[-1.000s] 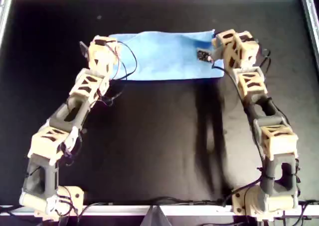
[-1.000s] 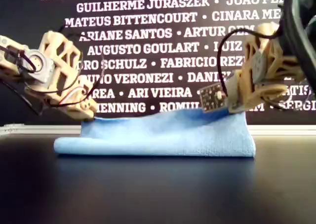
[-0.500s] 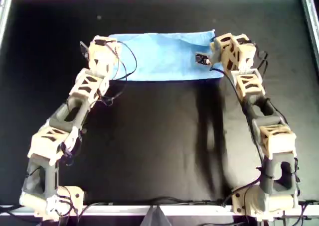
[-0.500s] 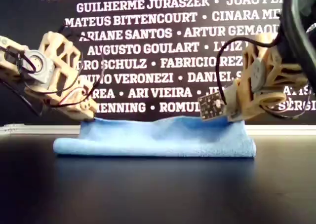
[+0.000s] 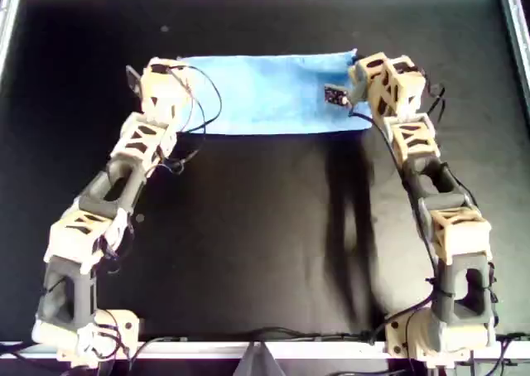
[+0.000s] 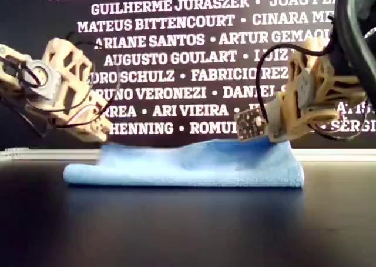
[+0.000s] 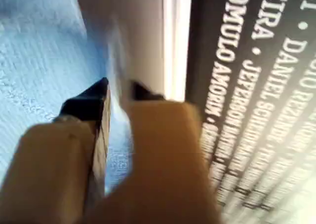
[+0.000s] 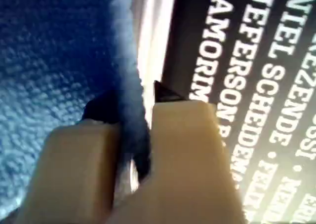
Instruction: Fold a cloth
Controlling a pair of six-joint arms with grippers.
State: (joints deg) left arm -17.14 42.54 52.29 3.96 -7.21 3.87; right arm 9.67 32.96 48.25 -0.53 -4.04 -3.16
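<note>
The cloth [image 5: 269, 93] lies folded into a long blue band at the far side of the black worktop [image 5: 265, 243], running left to right in the overhead view, its doubled edge facing us in the exterior view.

Over on the overhead view's right, the right gripper [image 8: 132, 105] sits at the cloth's far right corner, and the wrist view shows it plainly: a ridge of blue fabric stands loose between the two dark tips, jaws open around it. From the exterior view that end of the cloth is raised a little under the gripper.

On the overhead view's left, the left gripper [image 7: 118, 93] hovers at the cloth's left end. Its tips stand a narrow gap apart, and the blurred wrist view shows cloth beneath them but nothing clearly caught between; I cannot tell for sure. In the exterior view it hangs just clear of the fabric's upper edge.

Behind it all, a black banner [image 6: 194, 61] of white names.
</note>
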